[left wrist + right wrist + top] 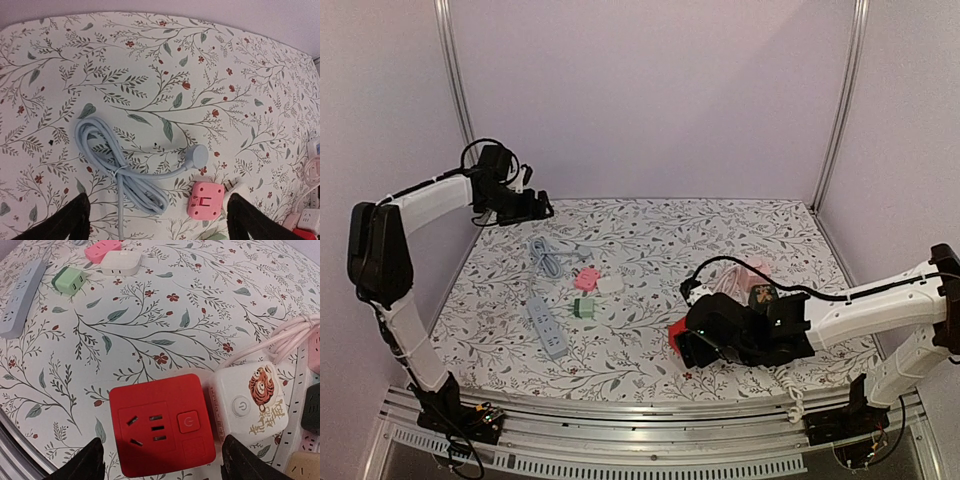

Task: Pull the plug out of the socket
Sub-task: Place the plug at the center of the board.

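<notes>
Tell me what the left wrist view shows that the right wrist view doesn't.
Only left wrist: the coiled blue cable and its round plug, lying free on the cloth. Only right wrist: the blue-grey power strip, plus the red socket cube and the tiger-print white cube close up. Both: the pink adapter and the floral tablecloth.

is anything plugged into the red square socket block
Empty: the red square socket block shows bare slots on its top face, with no plug in them.

Floral table [720,230] bears blue power strip [547,327], pink cube [587,279], green adapter [585,308], red socket [675,331].
</notes>
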Action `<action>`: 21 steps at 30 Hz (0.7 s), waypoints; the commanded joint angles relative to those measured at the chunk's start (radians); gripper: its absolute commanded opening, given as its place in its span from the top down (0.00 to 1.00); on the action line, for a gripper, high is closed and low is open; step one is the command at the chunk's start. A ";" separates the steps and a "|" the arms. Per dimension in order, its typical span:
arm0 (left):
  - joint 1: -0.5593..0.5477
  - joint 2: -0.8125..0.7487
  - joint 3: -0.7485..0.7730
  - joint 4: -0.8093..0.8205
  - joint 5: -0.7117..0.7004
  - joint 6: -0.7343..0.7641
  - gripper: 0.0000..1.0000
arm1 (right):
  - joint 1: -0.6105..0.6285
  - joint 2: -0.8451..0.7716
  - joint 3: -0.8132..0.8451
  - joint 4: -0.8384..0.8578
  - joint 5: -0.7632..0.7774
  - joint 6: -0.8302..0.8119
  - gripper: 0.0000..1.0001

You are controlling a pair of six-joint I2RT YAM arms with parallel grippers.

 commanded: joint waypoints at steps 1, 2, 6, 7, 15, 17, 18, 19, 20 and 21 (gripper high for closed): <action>-0.071 -0.130 -0.037 0.032 -0.070 -0.030 0.07 | -0.002 -0.092 0.018 -0.067 0.037 -0.003 0.15; -0.086 -0.154 -0.046 0.030 -0.073 -0.041 0.07 | -0.002 -0.119 0.018 -0.074 0.039 -0.010 0.09; -0.169 -0.251 -0.123 0.035 -0.076 -0.105 0.06 | -0.017 -0.200 0.022 -0.115 0.051 -0.026 0.01; -0.195 -0.279 -0.151 0.043 -0.087 -0.117 0.06 | -0.031 -0.213 0.024 -0.130 0.046 -0.028 0.01; -0.403 -0.495 -0.422 0.148 -0.103 -0.325 0.07 | -0.223 -0.256 0.010 -0.197 -0.141 -0.040 0.05; -0.463 -0.523 -0.473 0.169 -0.106 -0.371 0.07 | -0.277 -0.240 0.004 -0.198 -0.193 -0.045 0.10; -0.492 -0.532 -0.490 0.170 -0.106 -0.391 0.07 | -0.299 -0.232 0.001 -0.196 -0.216 -0.046 0.12; -0.518 -0.542 -0.509 0.171 -0.109 -0.414 0.07 | -0.315 -0.219 -0.003 -0.192 -0.241 -0.050 0.13; -0.542 -0.550 -0.530 0.180 -0.112 -0.439 0.07 | -0.325 -0.211 -0.004 -0.185 -0.263 -0.056 0.15; -0.567 -0.557 -0.553 0.198 -0.113 -0.465 0.07 | -0.331 -0.202 -0.006 -0.178 -0.282 -0.063 0.15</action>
